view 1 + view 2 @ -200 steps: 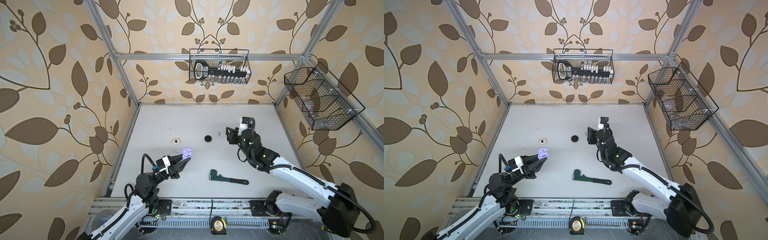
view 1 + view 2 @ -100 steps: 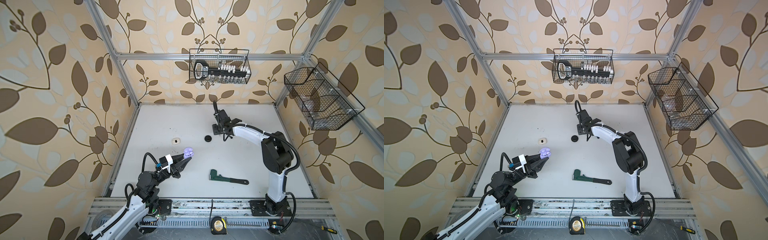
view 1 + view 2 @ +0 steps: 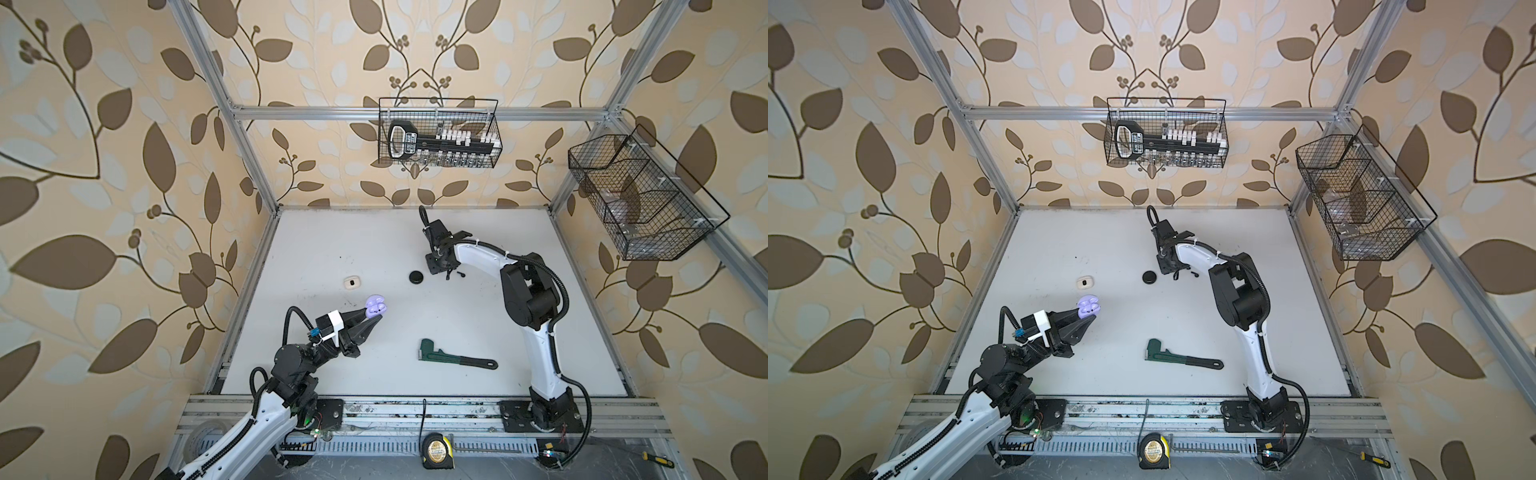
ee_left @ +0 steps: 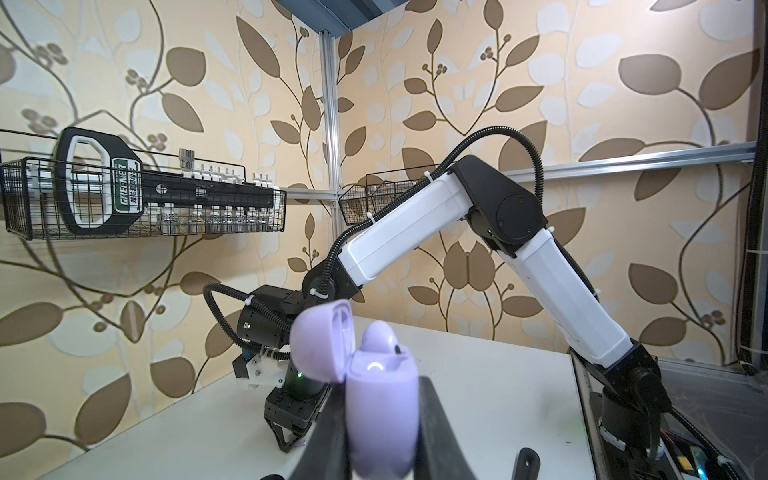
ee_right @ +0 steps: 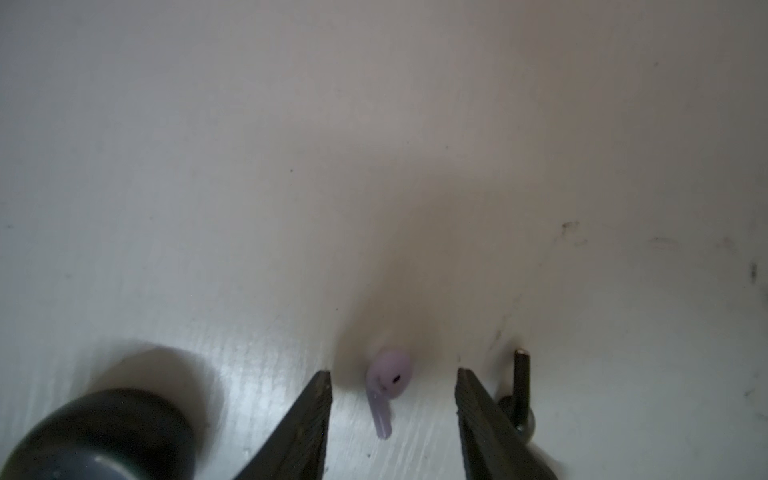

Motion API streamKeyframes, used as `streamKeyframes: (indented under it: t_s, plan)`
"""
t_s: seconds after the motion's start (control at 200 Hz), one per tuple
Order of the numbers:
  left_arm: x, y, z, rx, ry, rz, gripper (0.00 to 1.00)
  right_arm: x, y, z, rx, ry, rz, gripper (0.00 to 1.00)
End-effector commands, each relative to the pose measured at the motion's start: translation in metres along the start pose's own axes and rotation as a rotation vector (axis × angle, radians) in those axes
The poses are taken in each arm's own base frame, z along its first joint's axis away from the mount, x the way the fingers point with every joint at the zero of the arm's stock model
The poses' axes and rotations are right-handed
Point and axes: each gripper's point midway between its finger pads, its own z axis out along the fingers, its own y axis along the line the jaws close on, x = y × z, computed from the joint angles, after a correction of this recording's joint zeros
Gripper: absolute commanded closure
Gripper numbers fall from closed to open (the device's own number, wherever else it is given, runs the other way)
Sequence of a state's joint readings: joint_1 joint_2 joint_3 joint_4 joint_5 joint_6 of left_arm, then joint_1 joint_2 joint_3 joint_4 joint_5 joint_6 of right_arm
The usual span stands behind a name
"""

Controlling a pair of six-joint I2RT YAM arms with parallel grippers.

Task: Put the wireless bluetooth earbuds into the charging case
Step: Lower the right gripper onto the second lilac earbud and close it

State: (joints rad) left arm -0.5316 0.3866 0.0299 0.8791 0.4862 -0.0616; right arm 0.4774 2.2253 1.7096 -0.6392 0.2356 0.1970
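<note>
My left gripper [image 4: 380, 390] is shut on a pale lavender charging case [image 4: 380, 399], held above the table at front left, its lid open. One lavender earbud [image 4: 380, 336] sits in it. Both top views show the case [image 3: 375, 306] [image 3: 1089, 306]. My right gripper [image 5: 394, 372] is down at the table's middle back, open. A second lavender earbud [image 5: 388, 382] lies on the table between its fingers, touching neither. A black earbud [image 5: 521, 395] lies just outside one finger [image 5: 478, 399]. The right gripper [image 3: 444, 272] stands next to a round black case [image 3: 416, 277].
A small white case [image 3: 352, 283] lies left of the black case. A green pipe wrench [image 3: 453, 357] lies front centre. Wire baskets hang on the back wall [image 3: 438, 137] and right wall [image 3: 640, 208]. A tape measure [image 3: 437, 451] sits on the front rail.
The right arm swung from the right middle towards the back centre and came down beside the black case, its jaws narrowing a little. The left arm kept holding the lavender case.
</note>
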Motion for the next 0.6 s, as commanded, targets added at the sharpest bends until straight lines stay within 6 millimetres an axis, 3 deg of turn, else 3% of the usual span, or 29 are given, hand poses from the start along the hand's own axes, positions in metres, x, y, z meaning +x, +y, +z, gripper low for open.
streamKeyframes:
  t_s: [0.0,0.595]
  plan:
    - [-0.020,-0.004,0.002,0.016,-0.067,0.027,1.00,-0.001,-0.007,0.005,0.021,0.019,-0.006,0.52]
    - [-0.020,-0.004,0.000,0.010,-0.066,0.030,1.00,0.013,-0.002,0.022,-0.019,0.049,0.043,0.64]
